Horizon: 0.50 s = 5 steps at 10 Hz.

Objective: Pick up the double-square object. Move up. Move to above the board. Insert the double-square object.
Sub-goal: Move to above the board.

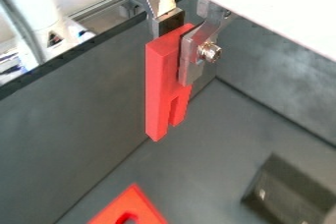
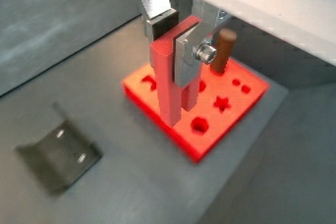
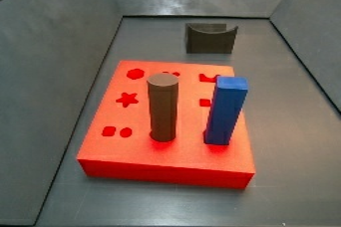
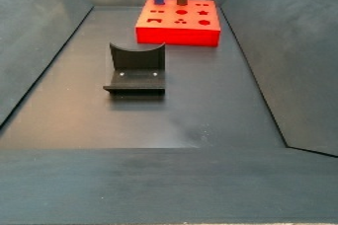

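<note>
Work surface: a dark grey floor (image 4: 185, 120) enclosed by sloping dark grey walls, seen in both side views.

The fixture (image 4: 134, 69) stands near the middle of the floor, well apart from the board (image 4: 179, 22), which lies flat toward one end wall.

The board is a red square slab with shaped cutouts, including a star (image 3: 128, 99) and small paired holes (image 3: 116, 130). Two pieces stand upright in it: a dark brown cylinder (image 3: 162, 108) and a blue post (image 3: 226, 111), side by side.

The tool (image 2: 182, 53) appears only in the wrist views. Its silver fingers (image 1: 195, 53) are closed on the double-square object (image 1: 165, 83), gripping it near its upper end. The red bar hangs with its long axis vertical, its lower end pointing down. In a wrist view the bar (image 2: 175, 76) hangs in front of the board; its lower end does not touch the board.
</note>
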Available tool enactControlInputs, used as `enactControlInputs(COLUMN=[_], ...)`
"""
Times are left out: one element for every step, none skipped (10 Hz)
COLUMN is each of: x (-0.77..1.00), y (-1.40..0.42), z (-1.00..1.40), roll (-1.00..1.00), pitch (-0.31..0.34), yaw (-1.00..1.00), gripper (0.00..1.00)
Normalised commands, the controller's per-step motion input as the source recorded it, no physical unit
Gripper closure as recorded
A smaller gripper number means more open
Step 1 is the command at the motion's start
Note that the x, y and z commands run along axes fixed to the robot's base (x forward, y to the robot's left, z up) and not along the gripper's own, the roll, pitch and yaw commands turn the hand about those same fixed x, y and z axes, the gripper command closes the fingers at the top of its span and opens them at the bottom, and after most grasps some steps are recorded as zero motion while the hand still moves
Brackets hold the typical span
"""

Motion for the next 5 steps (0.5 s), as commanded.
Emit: enactControlInputs(x=[0.41, 0.42, 0.43, 0.45, 0.47], y=[-1.00, -1.00, -1.00, -1.00, -1.00], z=[0.05, 0.06, 0.06, 0.07, 0.07], roll=[0.00, 0.00, 0.00, 0.02, 0.02], pitch=[0.112, 0.120, 0.122, 0.128, 0.133], yaw=[0.01, 0.01, 0.01, 0.01, 0.01], gripper=[1.00, 1.00, 1.00, 1.00, 1.00])
